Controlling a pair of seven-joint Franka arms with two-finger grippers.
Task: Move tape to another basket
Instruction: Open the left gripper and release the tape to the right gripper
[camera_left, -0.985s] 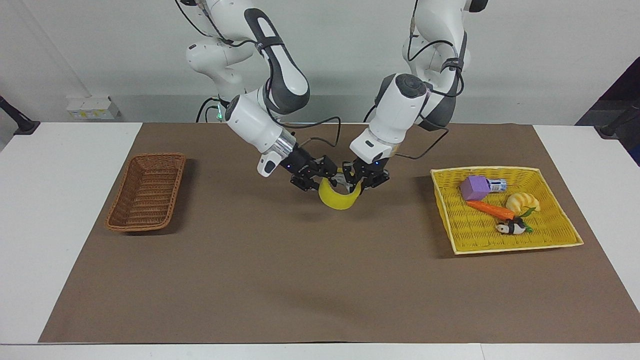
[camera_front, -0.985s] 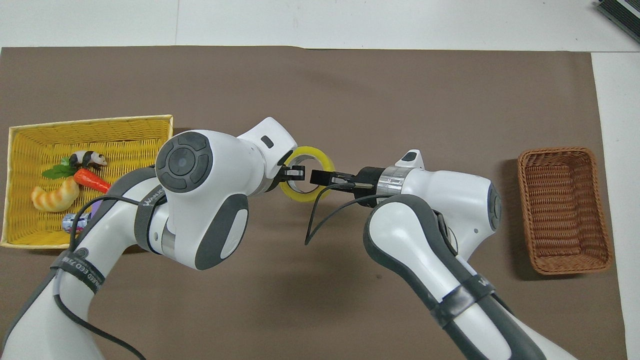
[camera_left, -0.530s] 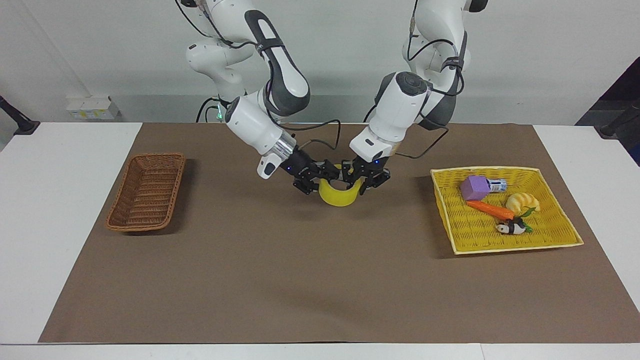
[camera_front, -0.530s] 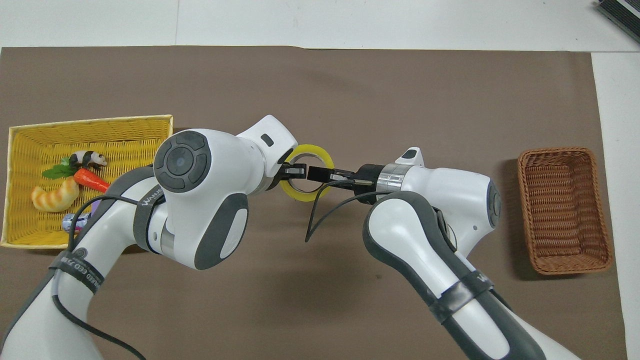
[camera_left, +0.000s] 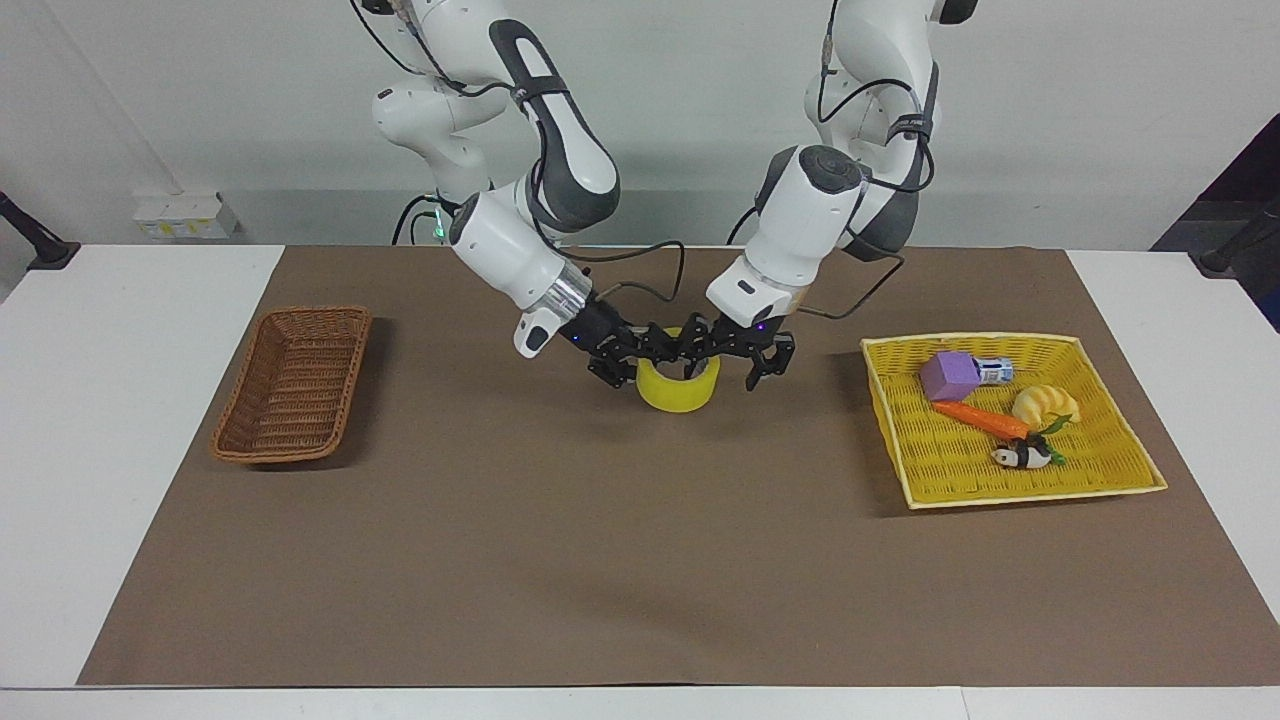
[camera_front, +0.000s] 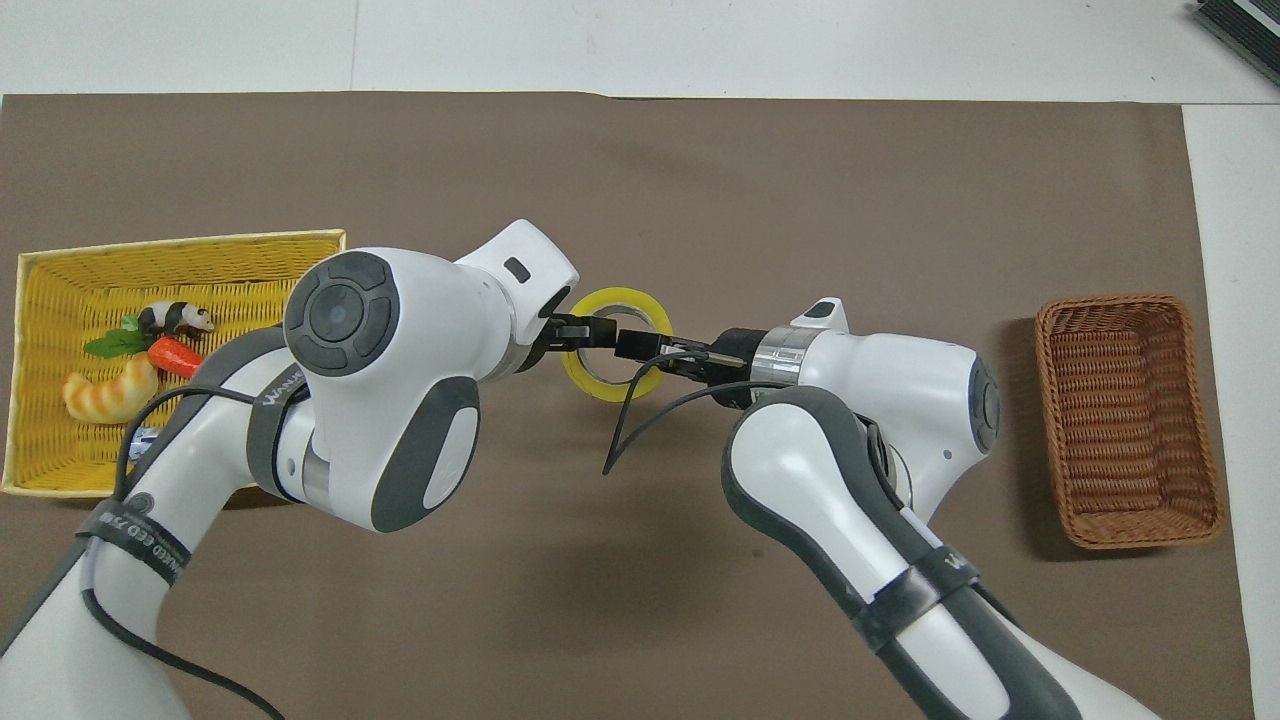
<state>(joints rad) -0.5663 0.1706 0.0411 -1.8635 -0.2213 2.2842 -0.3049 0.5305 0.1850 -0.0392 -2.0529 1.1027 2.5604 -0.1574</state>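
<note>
The tape (camera_left: 680, 394) (camera_front: 588, 378), a wide yellow roll with a pale core, hangs well above the brown mat at the middle of the table. My right gripper (camera_left: 652, 350) (camera_front: 640, 349) is shut on its rim at the side toward the right arm's end. My left gripper (camera_left: 738, 358) (camera_front: 572, 334) stands open at the roll's other side with its fingers spread wide; one finger is close to the rim, and I cannot tell whether it touches. The brown wicker basket (camera_left: 300, 314) (camera_front: 1128, 302) sits empty at the right arm's end of the table.
A wide yellow basket (camera_left: 950, 472) (camera_front: 100, 268) at the left arm's end holds a purple block (camera_left: 949, 375), a carrot (camera_left: 980, 418), a croissant toy (camera_left: 1042, 403) and a panda figure (camera_left: 1022, 456). Both forearms lean in over the mat's middle.
My left gripper opened and let go of the tape and drew slightly away. My right gripper closed on the rim. The roll now hangs more level and a little higher.
</note>
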